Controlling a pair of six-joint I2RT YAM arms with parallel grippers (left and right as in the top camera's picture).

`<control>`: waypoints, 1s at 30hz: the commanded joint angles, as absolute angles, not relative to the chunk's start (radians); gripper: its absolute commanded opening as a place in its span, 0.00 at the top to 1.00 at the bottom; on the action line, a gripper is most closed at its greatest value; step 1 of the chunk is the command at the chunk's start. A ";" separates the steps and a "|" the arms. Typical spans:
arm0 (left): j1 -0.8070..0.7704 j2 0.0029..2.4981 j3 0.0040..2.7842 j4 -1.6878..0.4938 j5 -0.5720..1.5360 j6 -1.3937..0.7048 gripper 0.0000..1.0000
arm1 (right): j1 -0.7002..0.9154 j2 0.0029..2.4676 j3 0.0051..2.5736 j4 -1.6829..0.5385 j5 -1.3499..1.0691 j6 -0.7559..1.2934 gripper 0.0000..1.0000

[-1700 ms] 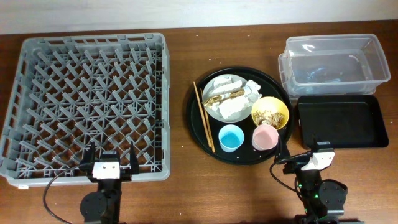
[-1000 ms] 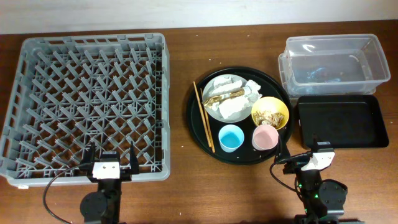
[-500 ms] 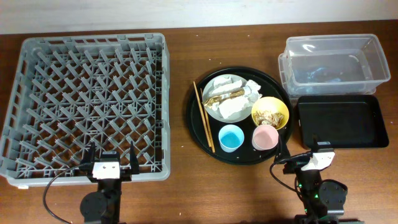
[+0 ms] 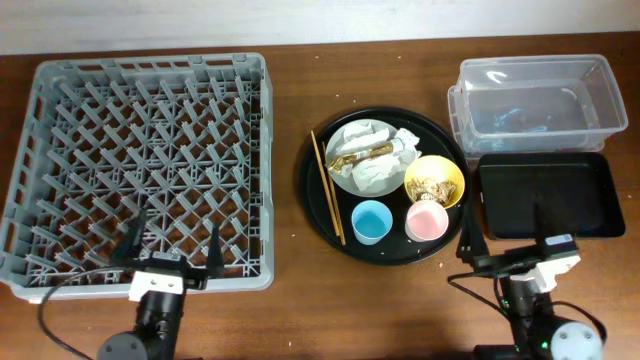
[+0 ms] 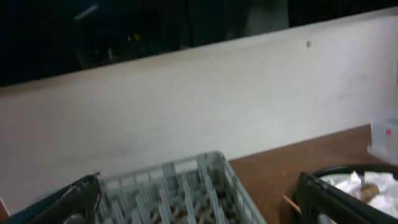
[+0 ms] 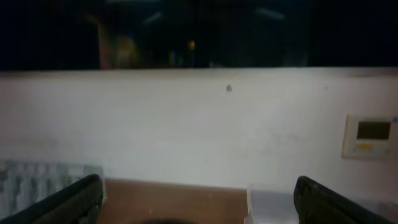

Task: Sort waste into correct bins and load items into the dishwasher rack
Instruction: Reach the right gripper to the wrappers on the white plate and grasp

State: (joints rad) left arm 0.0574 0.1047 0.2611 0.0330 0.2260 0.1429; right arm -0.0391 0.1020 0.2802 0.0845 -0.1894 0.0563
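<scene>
The grey dishwasher rack (image 4: 150, 160) fills the left of the table and also shows in the left wrist view (image 5: 155, 186). The grey-green plate (image 4: 336, 168) holds white tissues (image 4: 376, 176) and a golden wrapper (image 4: 356, 154). The yellow bowl (image 4: 452, 170) holds brown food scraps (image 4: 431, 186). The blue cup (image 4: 370, 221), pink cup (image 4: 426, 221) and chopsticks (image 4: 327, 187) lie nearby. The clear tub (image 4: 540, 100) and shallow black tray (image 4: 545, 195) are at the right. My left gripper (image 4: 172, 245) (image 5: 196, 200) is open at the rack's near edge. My right gripper (image 4: 503, 235) (image 6: 199, 200) is open near the black tray's front.
The plate, bowl, cups and chopsticks all sit on a large round black tray (image 4: 385, 250) in the middle. Its rim shows at the right of the left wrist view (image 5: 348, 171). A white wall fills both wrist views.
Both arms have shifted. The left wrist has moved up. The right wrist has moved right and up. Both sets of fingers now reach further over the table.
</scene>
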 commanded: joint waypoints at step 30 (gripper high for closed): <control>0.054 1.576 1.564 -0.960 0.213 0.181 0.01 | 0.334 1.862 1.917 -1.031 -0.239 0.083 0.01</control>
State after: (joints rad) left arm 0.0555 1.5692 1.5375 -0.9607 0.2207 0.1650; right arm 0.3290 1.8561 1.8946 -1.0534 -0.3000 -0.1303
